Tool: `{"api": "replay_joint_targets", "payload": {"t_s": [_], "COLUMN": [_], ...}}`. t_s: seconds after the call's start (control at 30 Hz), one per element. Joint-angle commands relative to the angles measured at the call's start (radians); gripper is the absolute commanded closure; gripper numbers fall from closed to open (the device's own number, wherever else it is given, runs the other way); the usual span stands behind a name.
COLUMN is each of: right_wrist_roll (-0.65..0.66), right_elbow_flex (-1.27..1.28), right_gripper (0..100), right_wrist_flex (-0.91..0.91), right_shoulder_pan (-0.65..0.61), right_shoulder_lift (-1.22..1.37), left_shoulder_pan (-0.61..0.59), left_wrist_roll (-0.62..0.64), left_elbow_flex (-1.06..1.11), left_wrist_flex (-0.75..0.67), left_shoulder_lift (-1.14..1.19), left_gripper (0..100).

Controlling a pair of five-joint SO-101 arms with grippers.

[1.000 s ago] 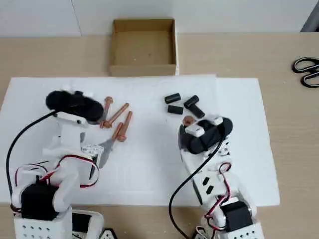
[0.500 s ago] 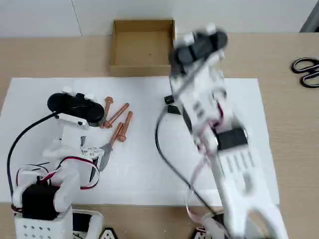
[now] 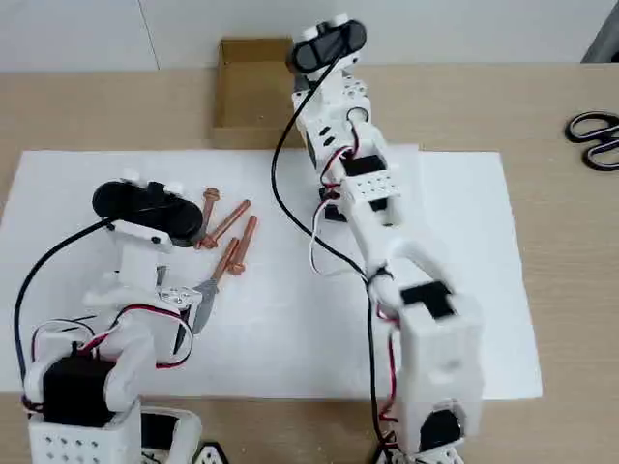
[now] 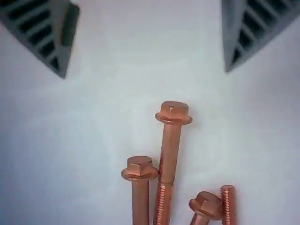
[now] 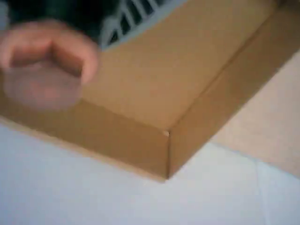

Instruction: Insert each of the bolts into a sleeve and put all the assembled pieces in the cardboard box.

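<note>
Several copper bolts [image 3: 228,235] lie on the white paper, and the left wrist view has them close up [image 4: 171,136]. My left gripper [image 3: 200,298] is open just short of their heads [image 4: 146,68], with nothing between the fingers. My right arm stretches to the cardboard box [image 3: 253,92]. Its gripper [image 3: 309,79] is over the box's right side. In the right wrist view that gripper [image 5: 79,23] is shut on a copper bolt [image 5: 44,65] in a black sleeve, held above the box corner [image 5: 117,140]. Black sleeves [image 3: 332,212] peek out beside the right arm.
The white paper [image 3: 290,329] covers the middle of the wooden table. A pair of scissors [image 3: 595,135] lies at the far right edge. The right arm spans the paper from front to back.
The right arm has swung from the sleeves on the paper out to the box, carrying the bolt and sleeve. The left arm has barely moved.
</note>
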Motion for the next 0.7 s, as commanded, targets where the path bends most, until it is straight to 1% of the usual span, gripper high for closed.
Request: {"api": "replay_joint_targets", "payload": {"t_s": [0.0,0.17,0.47,0.53,0.6,0.67], "right_wrist_roll": [0.006,0.006,0.011,0.011,0.011,0.011], "right_elbow_flex": [-0.244,-0.408,-0.423,-0.423,-0.423,-0.423], "right_gripper": [99.5,99.5,98.7,94.9,89.0,84.6], "right_wrist_flex": [-0.038,-0.036,-0.036,-0.036,-0.03,0.01], "right_shoulder_pan": [0.007,0.007,0.019,0.027,0.035,0.038], "right_shoulder_lift": [0.142,0.312,0.369,0.369,0.369,0.367], "left_shoulder_pan": [-0.005,-0.005,-0.005,-0.005,-0.005,-0.005], "left_wrist_roll": [-0.003,-0.003,-0.003,-0.003,-0.003,-0.003], "left_elbow_flex": [-0.03,-0.03,-0.03,-0.03,-0.03,-0.03], "left_wrist_flex": [-0.018,-0.018,-0.018,-0.018,-0.018,-0.021], "left_shoulder_lift": [-0.005,-0.005,-0.005,-0.005,-0.005,-0.005], "left_gripper": [80,80,80,80,80,80]}}
